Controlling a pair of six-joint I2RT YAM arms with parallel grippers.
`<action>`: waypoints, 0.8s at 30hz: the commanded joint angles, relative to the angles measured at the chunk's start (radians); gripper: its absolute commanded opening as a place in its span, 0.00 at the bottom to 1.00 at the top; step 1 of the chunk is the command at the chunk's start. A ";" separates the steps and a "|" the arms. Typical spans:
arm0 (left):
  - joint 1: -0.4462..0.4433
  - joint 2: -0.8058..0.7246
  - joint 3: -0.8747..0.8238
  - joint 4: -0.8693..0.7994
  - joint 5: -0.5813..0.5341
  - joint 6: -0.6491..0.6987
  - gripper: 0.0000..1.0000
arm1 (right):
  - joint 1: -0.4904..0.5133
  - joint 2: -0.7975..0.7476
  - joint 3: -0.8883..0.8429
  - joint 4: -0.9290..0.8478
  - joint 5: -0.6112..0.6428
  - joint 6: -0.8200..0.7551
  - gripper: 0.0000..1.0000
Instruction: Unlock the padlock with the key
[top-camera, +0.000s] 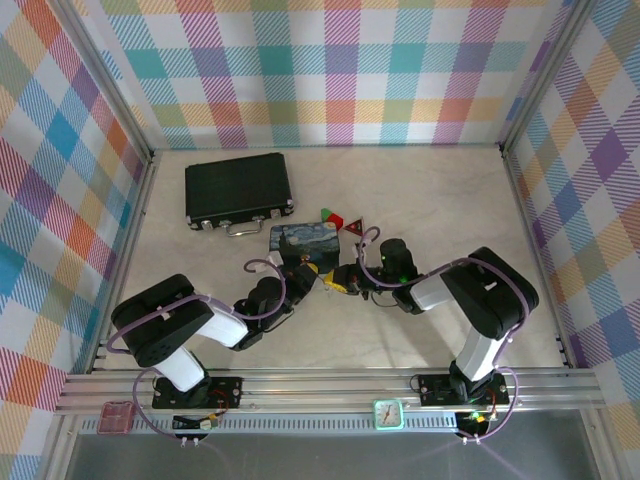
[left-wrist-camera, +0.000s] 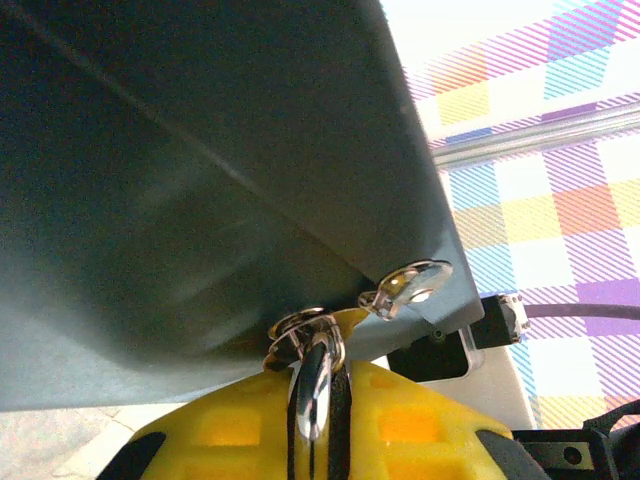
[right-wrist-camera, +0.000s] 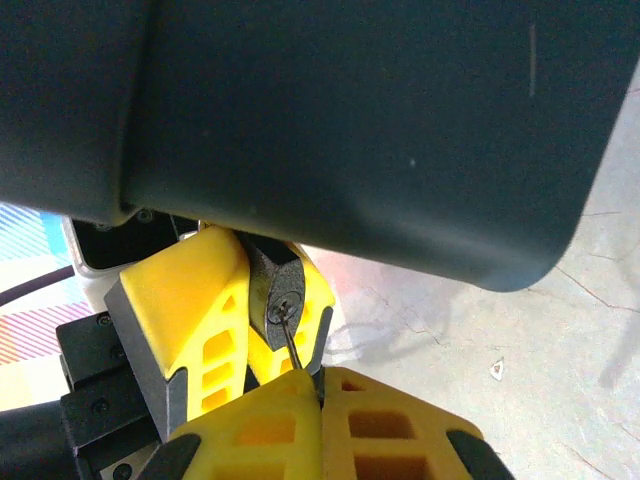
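My arms fold low: left gripper (top-camera: 308, 277) clamps the padlock (right-wrist-camera: 275, 290), right gripper (right-wrist-camera: 320, 382) pinches the key (right-wrist-camera: 292, 346), seemingly inserted. Pale table (top-camera: 440, 200), plaid walls (top-camera: 340, 70).

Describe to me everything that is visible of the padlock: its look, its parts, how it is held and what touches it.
The padlock is tiny, with a dark grey, metal-looking body and a round silvery keyhole face turned toward the right wrist camera. It is clamped between the yellow fingers of the left hand, which cover its sides. The thin blade of the key, pinched in the right hand, meets the keyhole from below. Its shackle I cannot make out. From above, it is just on the near side of the box.
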 joint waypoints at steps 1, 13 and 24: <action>-0.095 -0.060 0.037 0.195 0.241 -0.020 0.00 | -0.021 -0.006 0.093 -0.058 0.194 -0.050 0.00; -0.101 -0.064 0.060 0.201 0.221 -0.006 0.00 | 0.072 0.009 0.099 -0.066 0.250 0.120 0.00; -0.109 -0.080 0.060 0.201 0.068 -0.011 0.00 | 0.162 -0.041 0.004 -0.007 0.350 0.212 0.00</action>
